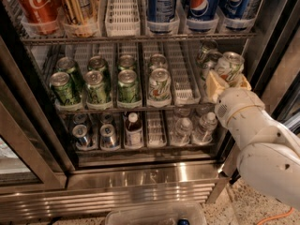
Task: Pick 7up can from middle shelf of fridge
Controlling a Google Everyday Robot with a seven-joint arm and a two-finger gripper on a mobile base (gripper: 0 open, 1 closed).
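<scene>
My gripper (pixel 228 81), at right end of the middle shelf (pixel 108 109), grips the 7up can (pixel 228 65): matt tan fingers (pixel 214 84) against glossy pale metal w/ bright silver top.

Finish ref.:
- My arm shell (pixel 267 149): smooth white plastic, semi-gloss.
- Shelf: thin metal wire, steel front rail, dull sheen. Its lane trays (pixel 180 74): white slotted plastic, matt.
- Left-side green cans (pixel 96 86): glossy printed metal.
- Base grille of the fridge (pixel 140 191): brushed stainless, ribbed, reflective. Door frames: dark, satin.
- Lower-rack bottles (pixel 205 125): clear plastic.
- The floor (pixel 243 205), bottom-right corner: speckled, rough-looking.
</scene>
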